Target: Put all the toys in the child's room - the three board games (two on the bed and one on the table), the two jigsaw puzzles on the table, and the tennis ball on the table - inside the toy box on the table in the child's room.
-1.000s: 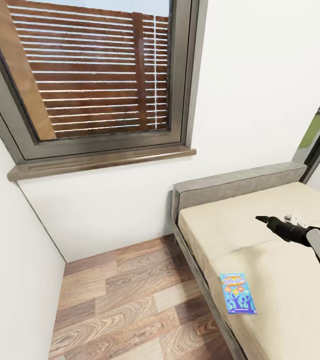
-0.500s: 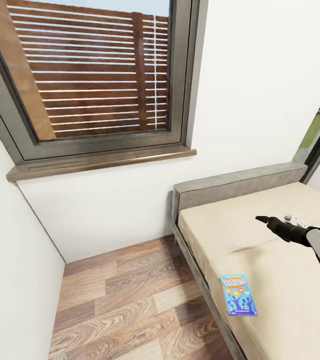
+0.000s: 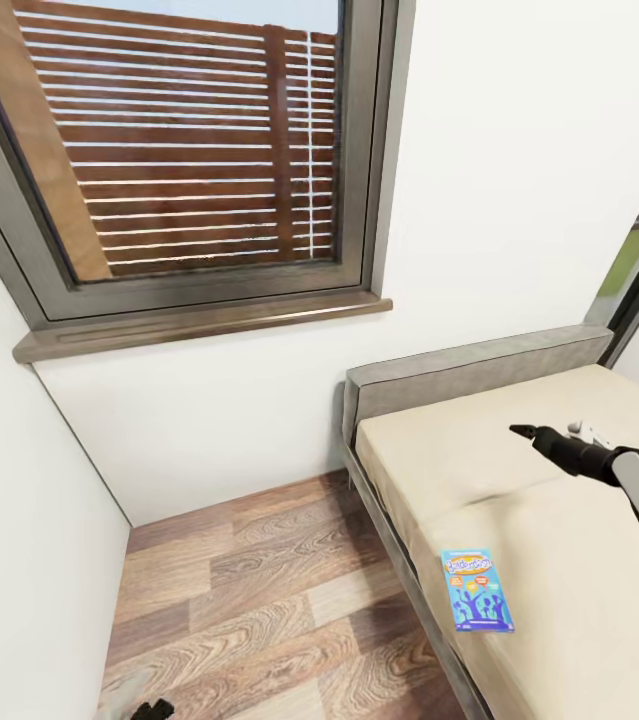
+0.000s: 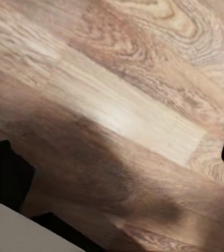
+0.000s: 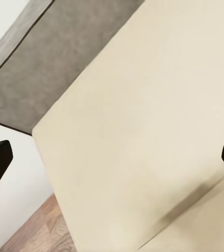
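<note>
Hovering over bed [image 3: 559, 560], right tool [image 3: 525, 432] wide apart, empty; blue board game [image 3: 477, 589] nearby.

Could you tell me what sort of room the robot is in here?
Most likely a bedroom: a bed with a cream mattress and grey headboard stands in a white-walled corner under a window, on a wood plank floor. A blue board game lies on the mattress.

No legible text anywhere: the blue board game [image 3: 476, 589] on the bed [image 3: 559, 560] carried a yellow title and small coloured blobs, but the lettering was too small and blurred to read.
</note>
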Controlling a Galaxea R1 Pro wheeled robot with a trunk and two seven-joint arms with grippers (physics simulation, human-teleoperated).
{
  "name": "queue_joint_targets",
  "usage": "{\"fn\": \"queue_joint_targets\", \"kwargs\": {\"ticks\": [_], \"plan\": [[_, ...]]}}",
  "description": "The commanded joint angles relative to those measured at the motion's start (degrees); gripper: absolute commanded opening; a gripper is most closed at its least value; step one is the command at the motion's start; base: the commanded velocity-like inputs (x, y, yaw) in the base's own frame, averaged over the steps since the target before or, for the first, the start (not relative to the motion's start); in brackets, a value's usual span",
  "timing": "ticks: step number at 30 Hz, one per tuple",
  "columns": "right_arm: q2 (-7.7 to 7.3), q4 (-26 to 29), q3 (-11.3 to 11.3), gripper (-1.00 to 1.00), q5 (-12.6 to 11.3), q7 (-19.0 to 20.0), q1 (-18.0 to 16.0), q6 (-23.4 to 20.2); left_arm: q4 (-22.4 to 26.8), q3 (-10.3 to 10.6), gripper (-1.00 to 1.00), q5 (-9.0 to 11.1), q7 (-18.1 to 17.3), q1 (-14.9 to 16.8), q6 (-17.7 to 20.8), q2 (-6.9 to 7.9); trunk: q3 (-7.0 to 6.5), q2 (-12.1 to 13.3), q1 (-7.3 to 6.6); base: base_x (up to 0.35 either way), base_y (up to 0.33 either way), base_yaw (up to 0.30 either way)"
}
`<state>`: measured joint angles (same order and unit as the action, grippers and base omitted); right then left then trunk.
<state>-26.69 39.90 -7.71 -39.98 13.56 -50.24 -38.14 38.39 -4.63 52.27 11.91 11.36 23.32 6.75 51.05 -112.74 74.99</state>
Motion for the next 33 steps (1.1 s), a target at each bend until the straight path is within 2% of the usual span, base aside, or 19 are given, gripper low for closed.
{"fn": "queue_joint_targets", "kwargs": {"ticks": [1,2,4,5,8,12,14,16,23,26,28,30,33], "plan": [[0.01,0.17,-0.19,1.0,0.11,0.22,-0.04,-0.41,0.64,0.42,1.0,0.57,-0.91,0.42,0.27,-0.19,0.05,-0.02,-0.01,0.0,0.0,0.0],[0.01,0.17,-0.19,1.0,0.11,0.22,-0.04,-0.41,0.64,0.42,1.0,0.57,-0.91,0.42,0.27,-0.19,0.05,-0.02,-0.01,0.0,0.0,0.0],[0.0,0.46,-0.19,1.0,0.11,0.23,-0.04,-0.54,1.62,1.86,1.0,0.51,-3.41,1.53,0.27,-0.67,0.04,-0.02,-0.01,0.0,0.0,0.0],[-0.03,0.71,-0.19,1.0,0.12,0.21,-0.04,-0.58,2.49,3.68,1.0,0.45,-5.25,2.93,0.23,-1.07,0.04,-0.02,-0.01,0.0,0.0,-0.014],[-0.03,0.96,-0.19,1.0,0.14,0.18,-0.04,-0.64,3.52,6.5,1.0,0.33,-7.22,5.34,0.14,-1.52,0.04,-0.02,-0.01,0.0,0.0,-0.036],[-0.03,1.06,-0.19,1.0,0.15,0.17,-0.04,-0.66,3.99,8.1,1.0,0.32,-8.04,6.97,0.15,-1.95,0.03,-0.02,-0.01,0.0,0.0,-0.037],[-0.06,1.12,-0.2,1.0,0.16,0.19,-0.04,-0.71,4.3,9.09,1.0,0.49,-8.42,8.3,0.28,-2.69,0.03,-0.02,-0.01,0.0,0.0,-0.023],[-0.14,1.19,-0.2,1.0,0.09,0.26,-0.04,-0.92,4.57,9.57,1.0,0.94,-9.06,9.66,0.61,-3.88,0.03,-0.02,-0.01,0.0,0.0,-0.012],[-0.13,1.21,-0.14,1.0,0.04,0.29,-0.04,-1.05,4.77,9.27,1.0,1.9,-10.71,10.09,1.73,-3.98,0.03,-0.02,-0.01,0.0,0.0,-0.052],[-0.15,1.22,-0.13,1.0,-0.01,0.3,-0.04,-1.09,4.81,9.18,1.0,2.36,-12.6,10.15,2.33,-3.83,0.03,-0.02,-0.01,0.0,0.0,-0.152],[-0.2,1.22,-0.12,1.0,-0.07,0.31,-0.04,-1.14,4.71,9.12,1.0,2.63,-15.04,10.19,2.71,-3.5,0.03,-0.02,-0.01,0.0,0.0,-0.192],[-0.22,1.22,-0.12,1.0,-0.09,0.31,-0.04,-1.16,4.62,9.12,1.0,2.67,-16.32,10.21,2.85,-3.34,0.39,-0.82,0.43,0.0,0.0,-0.214],[-0.24,1.23,-0.08,1.0,-0.14,0.32,-0.04,-1.19,4.39,9.1,1.0,2.71,-20.11,10.23,3.07,-3.0,0.93,-2.03,1.09,0.0,0.0,-0.234]]}}
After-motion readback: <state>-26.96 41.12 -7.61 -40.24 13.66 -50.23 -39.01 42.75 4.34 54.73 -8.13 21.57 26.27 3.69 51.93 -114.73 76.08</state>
